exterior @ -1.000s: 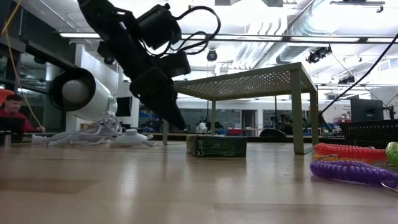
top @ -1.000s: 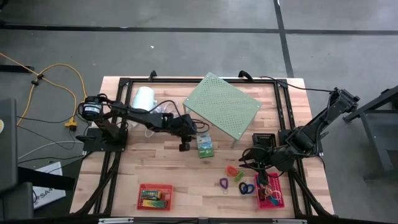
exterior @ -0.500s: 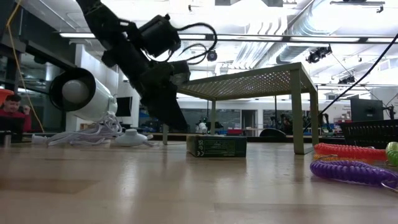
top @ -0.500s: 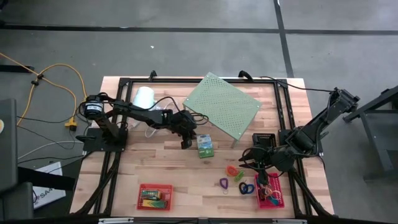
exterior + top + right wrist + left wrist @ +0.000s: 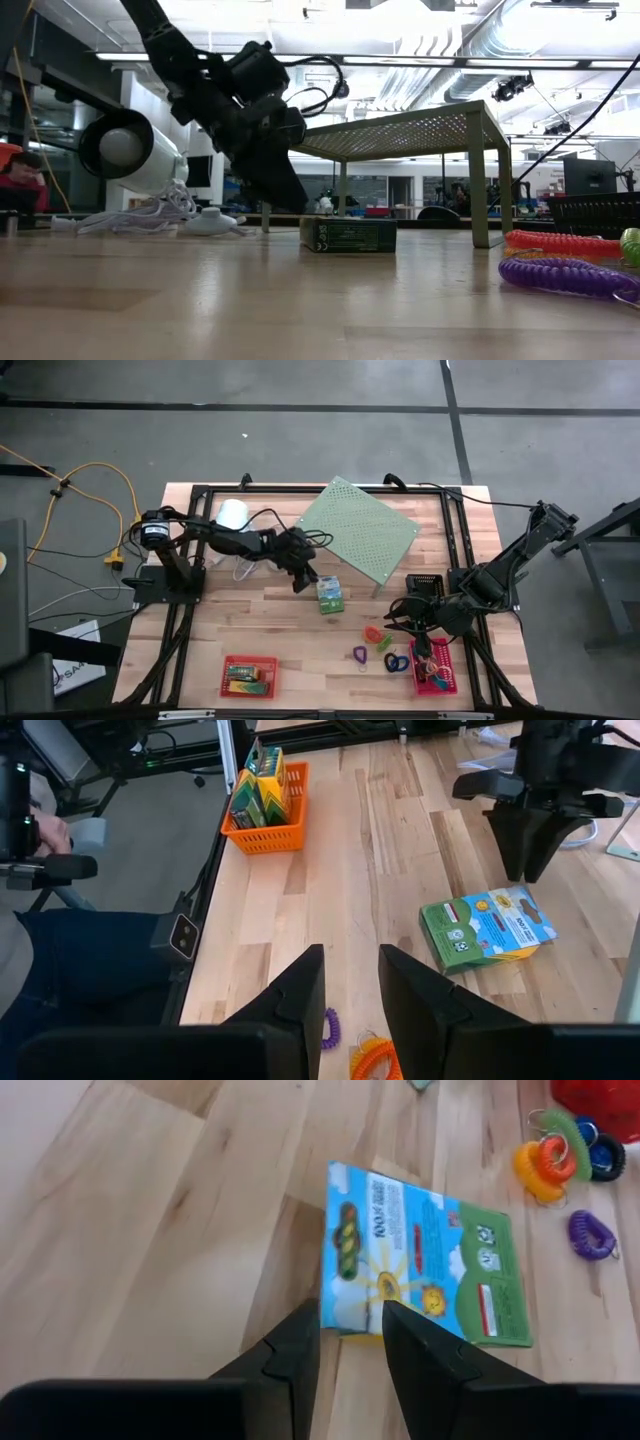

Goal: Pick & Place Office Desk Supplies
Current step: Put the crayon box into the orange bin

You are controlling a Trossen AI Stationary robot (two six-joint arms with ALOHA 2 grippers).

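Overhead camera looks straight down; low camera looks level across the tabletop; left wrist camera closes in on the green-white box (image 5: 329,593); right wrist camera looks across the table.

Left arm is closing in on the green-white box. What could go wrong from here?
1. The left gripper, open and empty, sits at the edge of the green-white box; descending there could shove the flat box instead of grasping it.
2. The perforated shelf stands right beside the box, so lifting could clip its leg.

Two dark jointed arms with looping black cables and wedge-shaped black fingers (image 5: 290,1355).
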